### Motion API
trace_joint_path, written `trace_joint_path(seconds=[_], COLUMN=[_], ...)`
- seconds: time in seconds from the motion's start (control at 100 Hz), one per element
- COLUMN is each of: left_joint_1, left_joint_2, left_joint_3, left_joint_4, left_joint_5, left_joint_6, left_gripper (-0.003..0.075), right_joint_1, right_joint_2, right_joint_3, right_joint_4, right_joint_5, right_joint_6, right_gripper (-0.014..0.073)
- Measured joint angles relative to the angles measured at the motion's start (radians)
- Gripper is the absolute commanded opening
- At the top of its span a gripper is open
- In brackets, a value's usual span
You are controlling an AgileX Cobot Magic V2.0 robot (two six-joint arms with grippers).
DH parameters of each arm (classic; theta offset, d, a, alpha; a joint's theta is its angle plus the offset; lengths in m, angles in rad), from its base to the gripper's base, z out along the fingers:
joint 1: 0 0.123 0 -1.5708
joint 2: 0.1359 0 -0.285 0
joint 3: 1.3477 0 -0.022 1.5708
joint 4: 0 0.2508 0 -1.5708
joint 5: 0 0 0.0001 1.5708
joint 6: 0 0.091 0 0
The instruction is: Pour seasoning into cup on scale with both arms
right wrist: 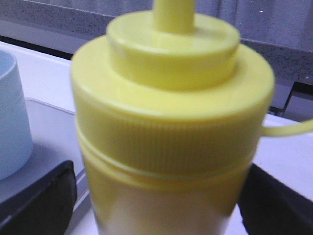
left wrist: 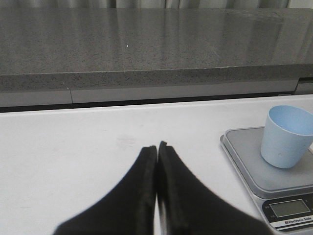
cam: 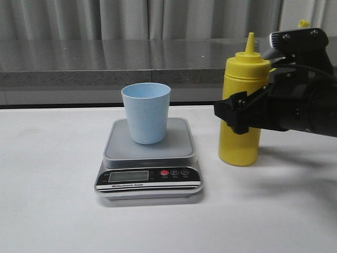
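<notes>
Right now my right tool [cam: 237, 113] straddles seasoning [cam: 242, 105] mid-body, fingers [right wrist: 39, 200] either side, grip contact unclear. Bottle upright on table [cam: 52, 200], just right of scale [cam: 149, 158]; cup [cam: 146, 112] leftward. Left tool [left wrist: 157, 152] closed, empty, farther off.

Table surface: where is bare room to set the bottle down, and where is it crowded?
Bare: the table left of the scale, and the strip in front of it. Crowded: the right side, where the right gripper brackets the seasoning bottle beside the cup.
</notes>
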Motion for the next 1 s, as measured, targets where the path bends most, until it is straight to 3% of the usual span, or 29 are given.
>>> trace_joint_path(seconds=[0.45, 0.83, 1.0], left_joint_1=[0.0, 0.0, 0.0], left_joint_2=[0.0, 0.0, 0.0], left_joint_3=[0.0, 0.0, 0.0], left_joint_4=[0.0, 0.0, 0.0], left_joint_5=[0.0, 0.0, 0.0], left_joint_6=[0.0, 0.0, 0.0], left_gripper=[-0.002, -0.002, -0.002], right_joint_1=[0.0, 0.0, 0.0], right_joint_2=[-0.027, -0.252, -0.415], right_joint_3=[0.05, 0.229, 0.291], right_joint_4=[0.033, 0.131, 0.181], right_joint_5=[0.0, 0.022, 0.121], right_joint_6=[0.0, 0.0, 0.0], right_gripper=[0.0653, 0.0653, 0.0653])
